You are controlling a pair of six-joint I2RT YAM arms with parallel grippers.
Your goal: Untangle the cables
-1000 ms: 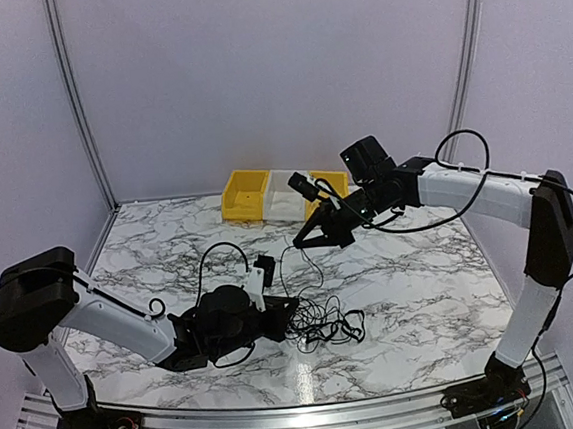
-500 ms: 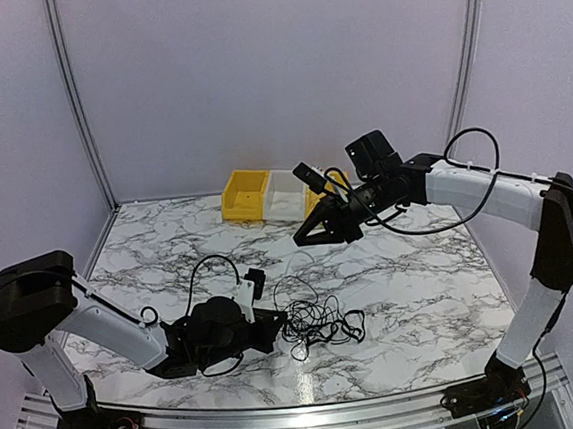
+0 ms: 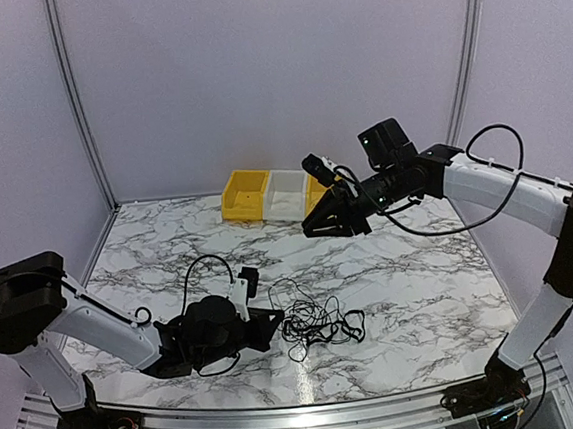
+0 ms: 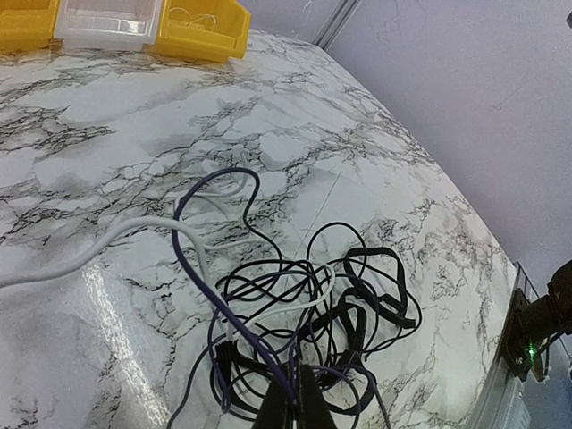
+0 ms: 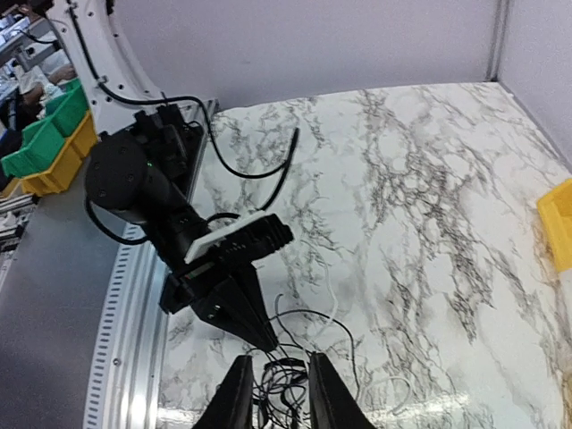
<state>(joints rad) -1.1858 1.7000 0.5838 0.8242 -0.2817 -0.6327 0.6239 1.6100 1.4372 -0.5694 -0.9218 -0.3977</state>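
Observation:
The cables (image 3: 321,324) lie in a loose tangle of black, white and purple cords on the marble table, near the front middle. My left gripper (image 3: 273,321) is low at the tangle's left edge. In the left wrist view its fingers (image 4: 295,407) are shut on a purple cord (image 4: 210,286) at the near side of the tangle (image 4: 322,304). My right gripper (image 3: 310,230) hangs high above the table behind the tangle, open and empty. In the right wrist view (image 5: 279,393) the tangle (image 5: 281,371) shows far below between its fingers.
A yellow bin (image 3: 245,196), a white bin (image 3: 287,194) and a second yellow bin (image 3: 317,194) stand in a row at the back. A white cord (image 4: 134,232) runs left out of the tangle. The table's metal front rail (image 3: 304,414) lies near the left arm.
My right gripper has risen and moved back and to the right, away from the tangle; the thin cord that ran up to it no longer hangs there. My left gripper slid slightly left.

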